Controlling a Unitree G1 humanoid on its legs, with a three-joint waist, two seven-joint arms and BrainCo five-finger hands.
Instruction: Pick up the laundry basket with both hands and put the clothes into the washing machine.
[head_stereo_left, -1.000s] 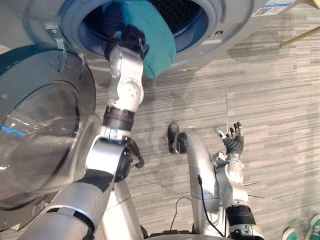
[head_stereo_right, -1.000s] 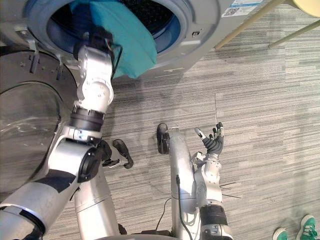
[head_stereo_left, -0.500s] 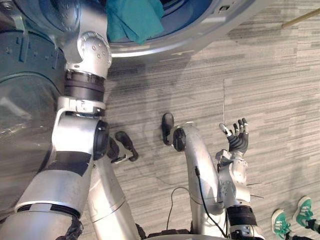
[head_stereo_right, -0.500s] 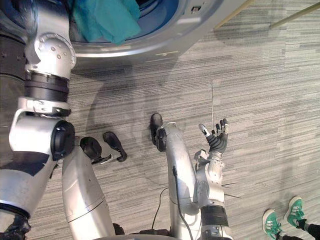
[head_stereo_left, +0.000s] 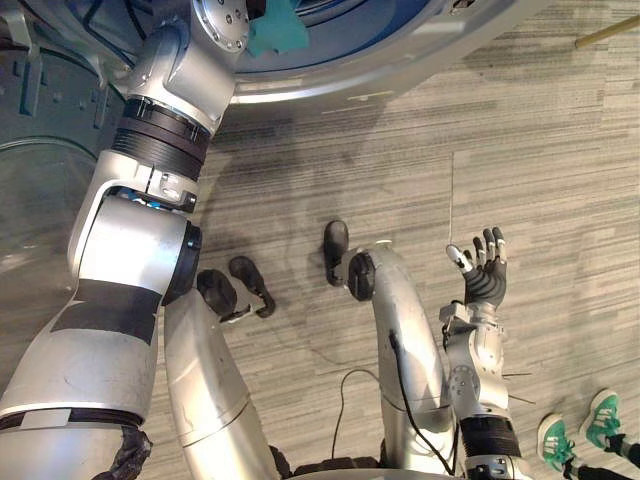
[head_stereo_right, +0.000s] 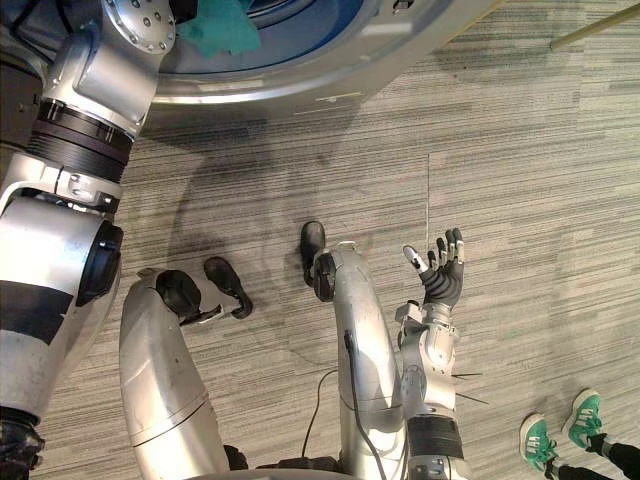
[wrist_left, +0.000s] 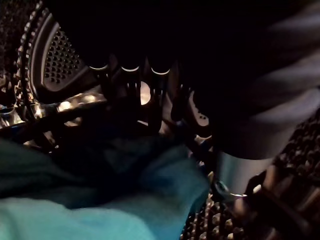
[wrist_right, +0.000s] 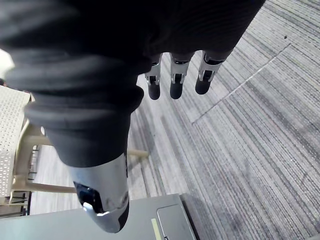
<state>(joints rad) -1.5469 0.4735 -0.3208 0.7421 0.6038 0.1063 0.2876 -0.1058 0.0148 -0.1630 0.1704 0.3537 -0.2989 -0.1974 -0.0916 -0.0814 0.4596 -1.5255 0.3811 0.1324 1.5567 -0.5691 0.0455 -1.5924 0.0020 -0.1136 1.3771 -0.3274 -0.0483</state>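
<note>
A: Since half a second ago, the left hand (wrist_left: 129, 95) had pushed deeper into the washing machine (head_stereo_left: 400, 62). The teal cloth (head_stereo_left: 277, 28) had slid mostly inside, with a corner left at the rim.
B: Cloth versus hand?
A: It lay bunched just beyond the left hand, in the drum (wrist_left: 55, 55). That hand had opened and let go of it. The right hand (head_stereo_left: 486, 282) was well apart, spread wide and empty.
</note>
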